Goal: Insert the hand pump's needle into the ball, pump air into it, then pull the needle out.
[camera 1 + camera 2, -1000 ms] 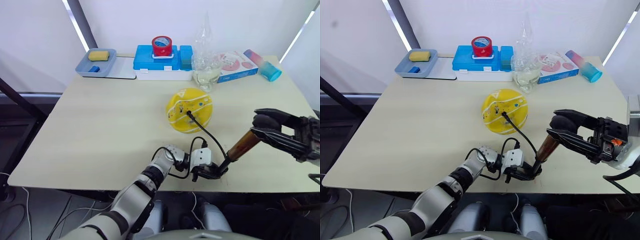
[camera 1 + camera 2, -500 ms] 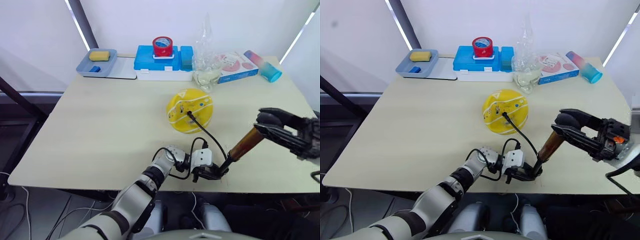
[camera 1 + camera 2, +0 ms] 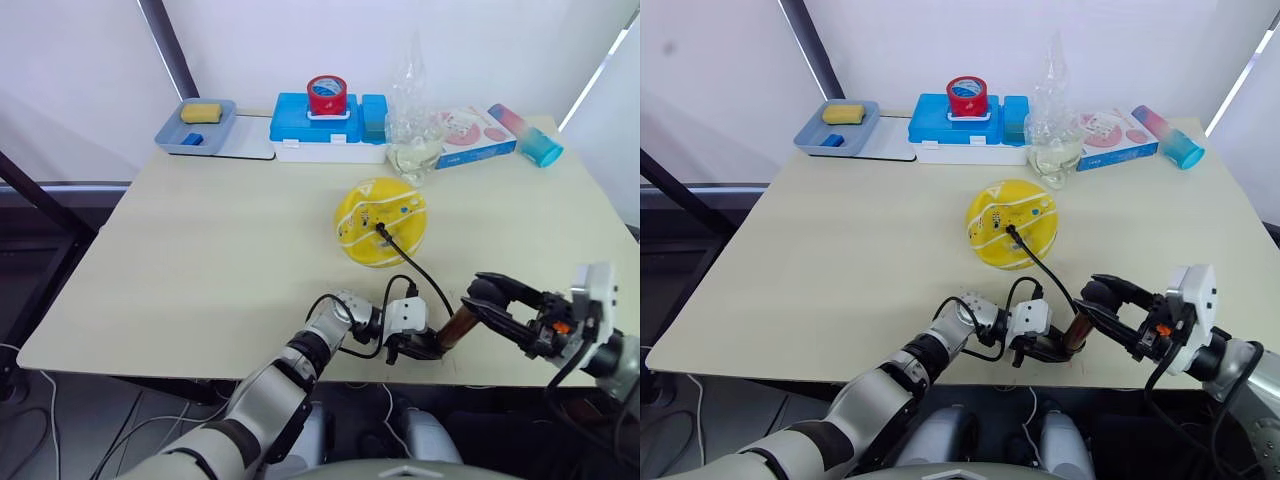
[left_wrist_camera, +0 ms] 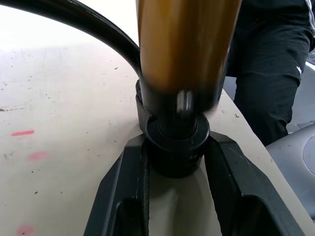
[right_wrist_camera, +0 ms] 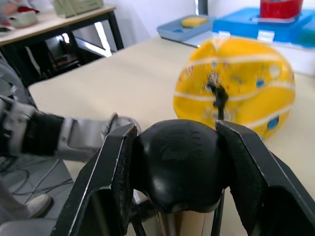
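Hand pump (image 3: 458, 328) near table edge, axis running near-left to right. Left gripper (image 4: 177, 162) clenched on its base cap; right gripper (image 5: 178, 162) clamped on handle knob. Hose to ball (image 3: 380, 220), far-left, needle (image 3: 378, 228) seated. Pumping stroke runs along that axis.

On the table (image 3: 200, 270) the ball (image 3: 380, 221) sits near the middle, a little to the right; the hose (image 3: 418, 268) runs from its top toward the near edge, where the hand pump (image 3: 458, 328) stands tilted, its lower end between the left claw (image 3: 425, 345) fingers and its upper cap in the right claw (image 3: 482, 297); along the far edge, left to right, lie a tray (image 3: 196, 127), a box (image 3: 328, 125) with a tape roll (image 3: 326, 93) on it, a plastic bag (image 3: 414, 130), a flat carton (image 3: 476, 133) and a cup (image 3: 527, 134) on its side.
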Tool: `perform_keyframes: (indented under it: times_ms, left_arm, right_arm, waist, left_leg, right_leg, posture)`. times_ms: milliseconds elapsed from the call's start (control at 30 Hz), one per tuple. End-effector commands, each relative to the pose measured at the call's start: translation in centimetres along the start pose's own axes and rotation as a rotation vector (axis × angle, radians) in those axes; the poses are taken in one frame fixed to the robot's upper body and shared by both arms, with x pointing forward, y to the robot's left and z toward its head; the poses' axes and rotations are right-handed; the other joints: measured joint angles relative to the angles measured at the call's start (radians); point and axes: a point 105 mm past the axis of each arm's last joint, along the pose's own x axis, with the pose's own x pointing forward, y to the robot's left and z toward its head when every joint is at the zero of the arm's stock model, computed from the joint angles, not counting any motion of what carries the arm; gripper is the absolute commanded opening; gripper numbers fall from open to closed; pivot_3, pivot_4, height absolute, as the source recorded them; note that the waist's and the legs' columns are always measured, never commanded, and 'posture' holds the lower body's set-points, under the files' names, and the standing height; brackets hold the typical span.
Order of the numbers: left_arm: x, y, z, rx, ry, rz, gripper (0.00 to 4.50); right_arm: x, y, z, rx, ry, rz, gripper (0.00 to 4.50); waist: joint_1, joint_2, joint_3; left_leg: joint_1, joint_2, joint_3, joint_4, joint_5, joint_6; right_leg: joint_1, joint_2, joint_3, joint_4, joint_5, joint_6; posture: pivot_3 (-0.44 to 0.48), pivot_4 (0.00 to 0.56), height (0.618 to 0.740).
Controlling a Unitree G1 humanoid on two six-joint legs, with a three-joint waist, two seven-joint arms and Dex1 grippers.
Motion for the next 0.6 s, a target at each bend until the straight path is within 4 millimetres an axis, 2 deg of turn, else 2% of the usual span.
perform_keyframes:
  times_ms: [33,133,233,333,567,600]
  left_arm:
    - [0.5,-0.5,-0.7,-0.025,0.033,-0.018,1.11]
    - [0.6,-0.5,-0.7,-0.026,0.033,-0.017,1.11]
    - [0.6,-0.5,-0.8,-0.025,0.033,-0.013,1.11]
    - [0.5,-0.4,-0.8,-0.029,0.03,-0.006,1.11]
    - [0.4,-0.4,-0.7,-0.036,0.022,-0.016,1.11]
    - [0.3,-0.4,-0.7,-0.037,0.023,-0.018,1.11]
  right_arm:
    - [0.0,0.1,-2.9,-0.004,0.068,-0.006,2.02]
    - [0.1,-0.1,-3.7,-0.013,0.059,-0.034,2.02]
    - [-0.1,-1.0,-3.0,-0.066,0.058,-0.105,2.02]
    - [-0.5,-1.2,0.9,-0.086,-0.047,-0.09,2.02]
    - [-1.9,-1.2,6.2,-0.122,-0.123,-0.05,2.02]
    - [-2.2,-1.2,7.6,-0.134,-0.141,-0.042,2.02]
  waist:
    - [0.0,0.0,-0.001]
    - [-0.001,-0.002,-0.002]
    - [-0.002,-0.004,-0.003]
    - [-0.002,-0.004,-0.003]
    - [-0.002,0.0,-0.001]
    - [-0.002,0.0,0.0]
  left_leg:
    - [0.0,0.0,0.0,0.0,0.0,0.0]
    - [0.005,0.0,-0.001,0.0,0.0,0.0]
    - [0.009,0.0,-0.001,0.0,0.0,0.0]
    - [0.01,0.0,-0.001,0.0,0.0,0.0]
    - [0.001,0.0,-0.001,0.0,0.0,0.0]
    - [0.001,0.0,-0.002,0.0,0.0,0.0]
  right_leg:
    - [0.0,0.0,0.0,0.0,0.0,0.0]
    - [0.004,0.0,-0.001,0.0,0.0,0.0]
    - [0.009,0.0,-0.001,0.0,-0.001,0.0]
    - [0.009,0.0,0.0,0.0,-0.002,-0.003]
    - [0.002,-0.001,-0.001,-0.002,0.0,0.0]
    - [0.002,-0.001,-0.001,-0.002,0.0,0.0]
  posture:
    - [0.0,0.15,0.737]
    - [0.0,0.15,0.737]
    - [0.0,0.15,0.737]
    - [0.0,0.15,0.737]
    - [0.0,0.15,0.737]
    - [0.0,0.15,0.737]
